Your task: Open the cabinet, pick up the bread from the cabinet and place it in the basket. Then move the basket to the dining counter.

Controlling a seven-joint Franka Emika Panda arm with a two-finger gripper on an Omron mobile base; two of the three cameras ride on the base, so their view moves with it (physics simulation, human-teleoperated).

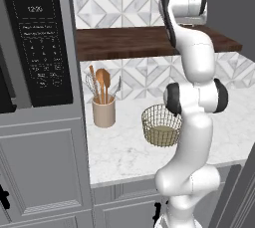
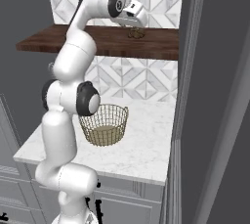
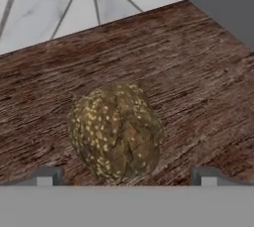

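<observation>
**Gripper poised over the bun on the dark shelf**

Two grey finger tips of the gripper point(image 3: 124, 177) stand wide apart at the hand view's bottom edge, clamping nothing; only their ends show. Between them, toward 12 o'clock, the small lumpy brown seed-speckled bread point(image 3: 115, 131) lies on the dark wooden shelf point(image 3: 198, 87). From the right base view the bread point(image 2: 136, 33) is visible just below the hand. Below, at 6 o'clock, the brass-gold wire basket point(image 2: 104, 123) sits on the marble worktop point(image 2: 141, 149), partly covered by the white arm point(image 1: 195, 97).
</observation>
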